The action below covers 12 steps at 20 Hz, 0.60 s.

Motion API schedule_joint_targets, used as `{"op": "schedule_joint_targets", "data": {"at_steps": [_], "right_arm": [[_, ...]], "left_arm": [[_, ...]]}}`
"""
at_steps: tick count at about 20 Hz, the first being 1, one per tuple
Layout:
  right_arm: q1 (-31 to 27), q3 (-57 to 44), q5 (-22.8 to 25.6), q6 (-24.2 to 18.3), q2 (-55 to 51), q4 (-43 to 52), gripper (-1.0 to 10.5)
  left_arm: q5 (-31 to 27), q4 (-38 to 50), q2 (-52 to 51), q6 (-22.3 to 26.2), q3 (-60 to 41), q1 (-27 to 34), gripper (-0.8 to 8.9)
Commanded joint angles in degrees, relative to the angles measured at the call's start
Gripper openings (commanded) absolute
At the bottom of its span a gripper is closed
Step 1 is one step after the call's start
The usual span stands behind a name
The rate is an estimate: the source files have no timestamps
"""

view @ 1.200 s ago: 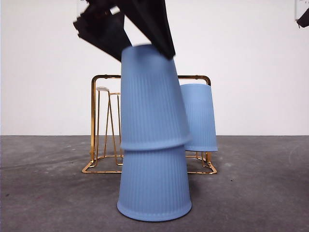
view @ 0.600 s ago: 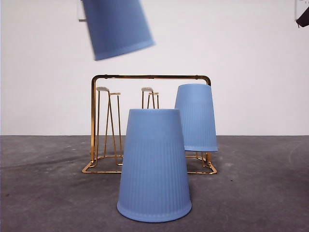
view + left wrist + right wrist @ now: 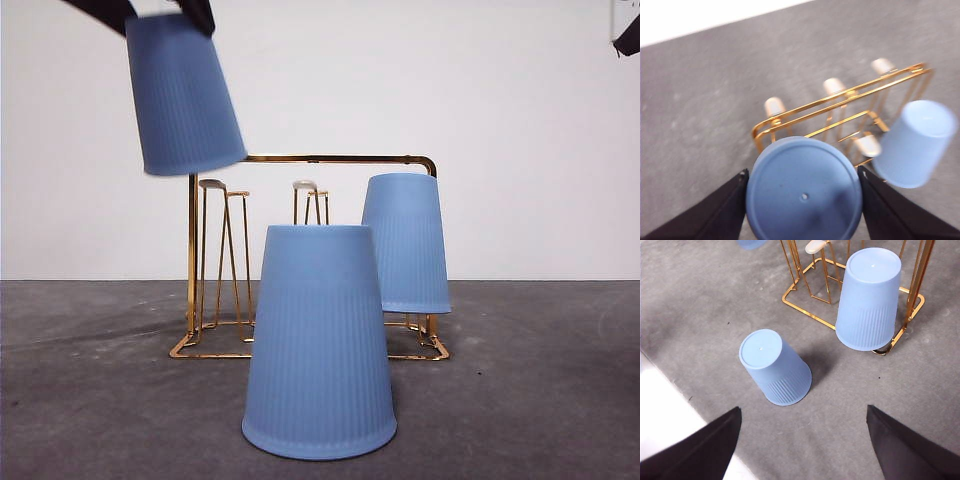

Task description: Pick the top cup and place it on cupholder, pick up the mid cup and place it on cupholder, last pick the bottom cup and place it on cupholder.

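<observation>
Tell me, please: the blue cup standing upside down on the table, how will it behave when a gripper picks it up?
The blue cup looks like thin ribbed plastic, so it is probably light and may flex under a hard squeeze. Its tapered wall could slip downward out of a loose grasp. It rests on its wide rim, so it seems stable, yet a sideways push near its top might tip it.

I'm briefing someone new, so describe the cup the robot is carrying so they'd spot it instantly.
Find the shiny gold wire cupholder on the grey table. Above its end opposite the racked cup, an upside-down ribbed blue plastic cup hangs in the left gripper. Unlike the other blue cups, it touches neither rack nor table.
</observation>
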Motion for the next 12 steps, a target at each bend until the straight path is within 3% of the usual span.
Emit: {"op": "schedule_joint_targets", "data": {"at_steps": [1,12], "right_arm": [[0.46,0.28,0.0,-0.28,0.2,0.55,4.0],[0.46,0.31,0.0,-0.26,0.31,0.55,4.0]], "left_arm": [[0.52,1.68,2.71,0.33,1.22,0.74,2.47],[5.92,3.96,13.51,0.55,1.22,3.43,2.47]]}}
